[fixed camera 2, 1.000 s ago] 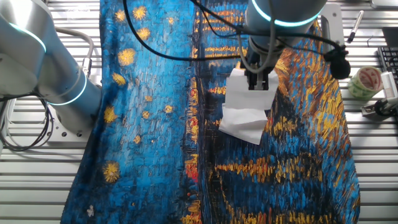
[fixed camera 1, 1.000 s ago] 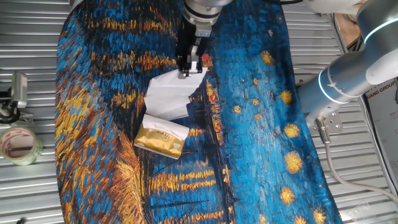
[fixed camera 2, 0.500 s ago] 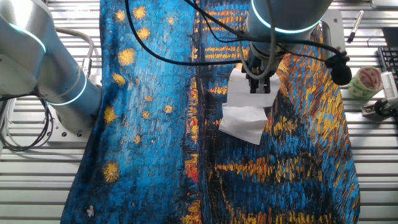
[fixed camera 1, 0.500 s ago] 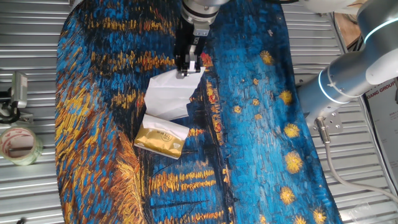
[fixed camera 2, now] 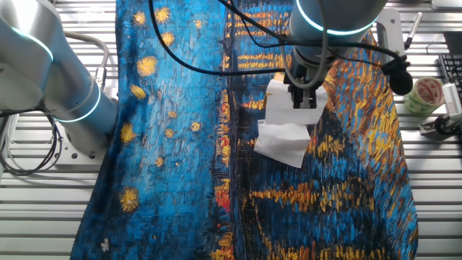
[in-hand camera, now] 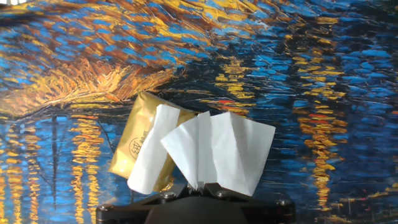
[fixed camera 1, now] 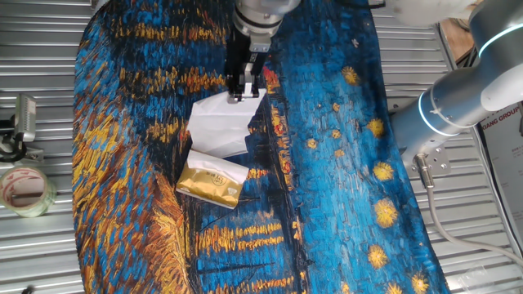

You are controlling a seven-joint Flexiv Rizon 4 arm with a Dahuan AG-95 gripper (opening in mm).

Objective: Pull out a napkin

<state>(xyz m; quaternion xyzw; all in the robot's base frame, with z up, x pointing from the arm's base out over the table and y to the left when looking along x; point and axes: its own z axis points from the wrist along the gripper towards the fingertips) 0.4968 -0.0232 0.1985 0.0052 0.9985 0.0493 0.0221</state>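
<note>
Gripper [in-hand camera: 200, 186] pinched shut on napkin [in-hand camera: 217, 155] corner, sheet dangling above gold tissue pack [in-hand camera: 140, 146], seemingly mid-pull; next likely lift further until it's well free of the pack.

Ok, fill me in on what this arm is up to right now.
The arm's gripper is shut on a white napkin, pinching its top edge between the fingers. The sheet hangs creased from that pinch over the painted tablecloth. The gold tissue pack lies on the cloth just below. In the hand view a strip of white tissue reaches across the pack's face, so it may not be fully free yet.
</note>
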